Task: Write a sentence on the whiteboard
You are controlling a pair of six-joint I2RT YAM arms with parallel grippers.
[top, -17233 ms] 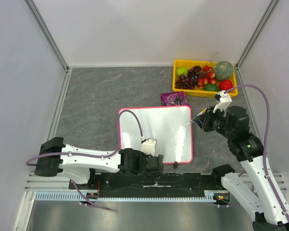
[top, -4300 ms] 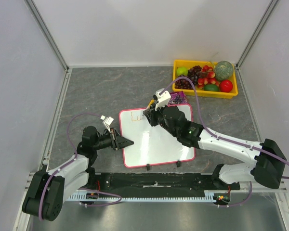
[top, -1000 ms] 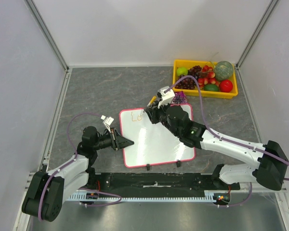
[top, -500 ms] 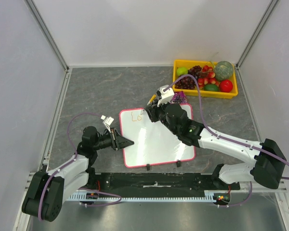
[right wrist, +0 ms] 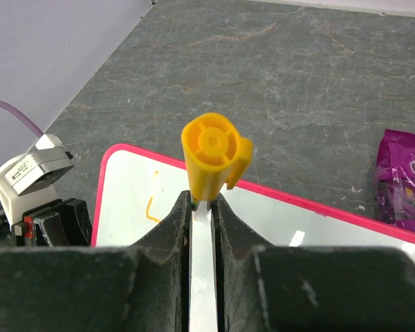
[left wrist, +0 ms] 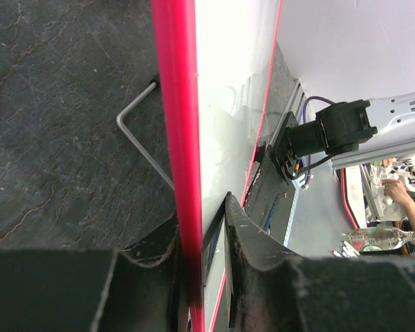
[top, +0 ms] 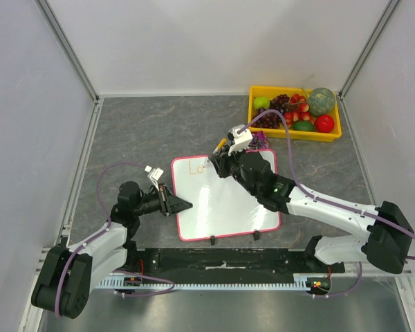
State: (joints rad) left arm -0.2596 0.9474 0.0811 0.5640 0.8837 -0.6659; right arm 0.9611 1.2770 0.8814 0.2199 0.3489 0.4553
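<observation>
Shifted right since a second ago, right gripper (right wrist: pixel 203 207) pinches marker (right wrist: pixel 211 155) over whiteboard (top: pixel 228 204); left gripper (left wrist: pixel 202 228) clamps its left edge.

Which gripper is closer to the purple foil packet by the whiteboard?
Right. The right gripper, holding a yellow marker over the far edge of the pink-framed whiteboard, sits just beside the crinkly purple packet. The left gripper clamps the board's left edge, farther away.

the left arm (top: pixel 100 238) and right arm (top: pixel 332 207) share white link shells between black joint housings, purple cables (top: pixel 117 166) looping along them, white camera boxes (top: pixel 240 136) at the wrists, and matte black, rough-textured fingers (right wrist: pixel 169 235).
</observation>
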